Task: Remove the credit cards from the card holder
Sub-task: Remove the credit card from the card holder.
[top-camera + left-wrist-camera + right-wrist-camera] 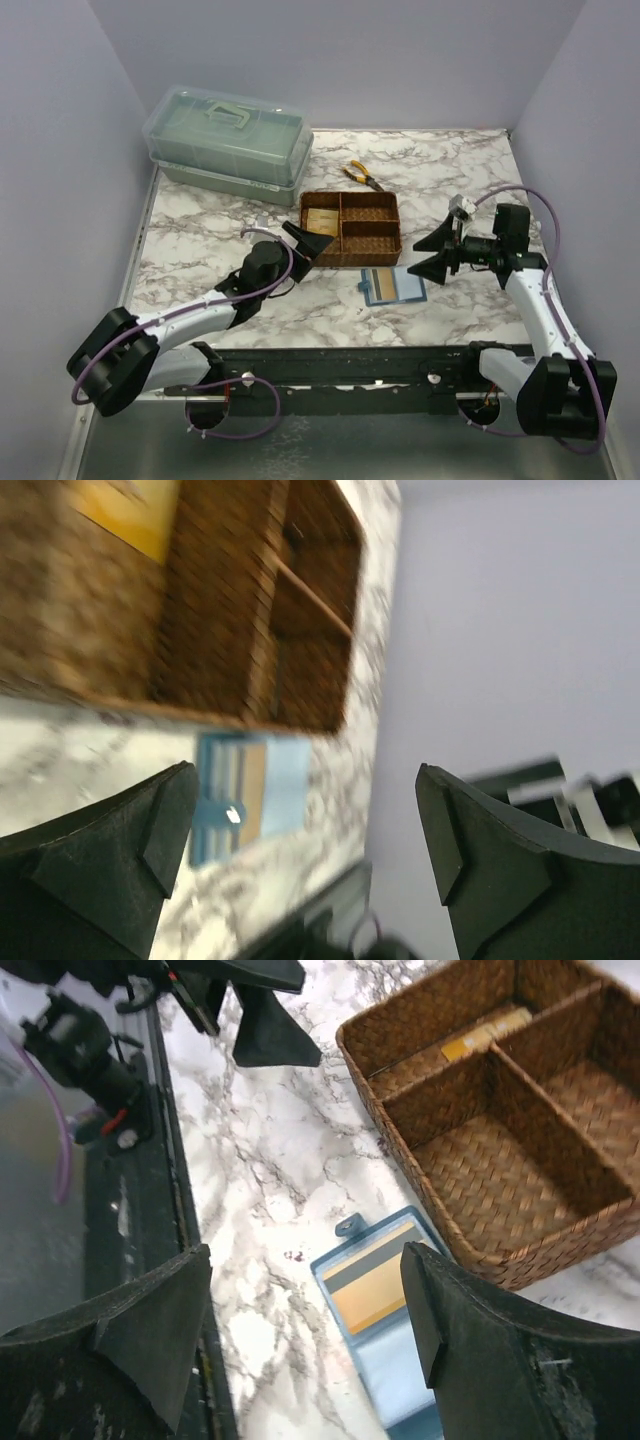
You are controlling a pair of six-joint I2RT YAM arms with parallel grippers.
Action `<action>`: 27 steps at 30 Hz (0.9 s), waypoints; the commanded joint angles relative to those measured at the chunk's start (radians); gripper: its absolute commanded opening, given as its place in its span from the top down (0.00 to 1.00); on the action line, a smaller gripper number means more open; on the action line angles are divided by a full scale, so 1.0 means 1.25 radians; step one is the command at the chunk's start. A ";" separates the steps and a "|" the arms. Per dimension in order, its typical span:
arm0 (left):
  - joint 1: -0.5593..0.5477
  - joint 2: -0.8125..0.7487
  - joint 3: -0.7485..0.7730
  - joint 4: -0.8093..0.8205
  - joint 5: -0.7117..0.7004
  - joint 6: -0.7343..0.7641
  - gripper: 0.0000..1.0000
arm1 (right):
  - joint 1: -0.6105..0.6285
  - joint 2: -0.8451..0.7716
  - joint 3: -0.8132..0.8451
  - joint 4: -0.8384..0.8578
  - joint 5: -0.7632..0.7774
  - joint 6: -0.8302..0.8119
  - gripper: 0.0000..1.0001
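Observation:
The teal-blue card holder [400, 288] [400, 1360] lies open and flat on the marble table, just in front of the woven tray. A gold credit card [375, 1295] with a grey stripe sits in its left sleeve. Another yellowish card [320, 222] [480, 1038] [130, 510] lies in the tray's left compartment. My left gripper [310, 240] [305, 830] hovers open at the tray's near left corner and holds nothing. Open and empty too, my right gripper [428, 255] [305, 1310] hangs to the right of the card holder and a little above it.
The brown woven three-compartment tray [385, 240] [560, 1250] stands mid-table. Yellow-handled pliers [362, 175] lie behind it. A green lidded plastic box [228, 140] sits at the back left. A black rail [350, 365] runs along the near edge. Walls close in on both sides.

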 commanded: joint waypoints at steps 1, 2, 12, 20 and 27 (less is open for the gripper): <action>-0.010 -0.097 -0.022 0.072 0.265 0.105 0.02 | -0.001 -0.069 -0.030 -0.131 -0.056 -0.336 0.14; -0.013 -0.110 -0.030 0.054 0.280 0.102 0.02 | 0.001 -0.077 -0.029 -0.168 -0.054 -0.401 0.11; -0.126 -0.116 -0.043 0.011 0.259 0.137 0.03 | 0.022 0.041 0.006 -0.396 -0.049 -0.766 0.07; -0.278 -0.071 0.020 -0.085 0.011 0.199 0.02 | 0.084 0.067 -0.017 -0.325 0.047 -0.695 0.10; -0.302 -0.018 0.019 -0.043 0.012 0.201 0.02 | 0.181 0.065 -0.050 -0.221 0.147 -0.622 0.10</action>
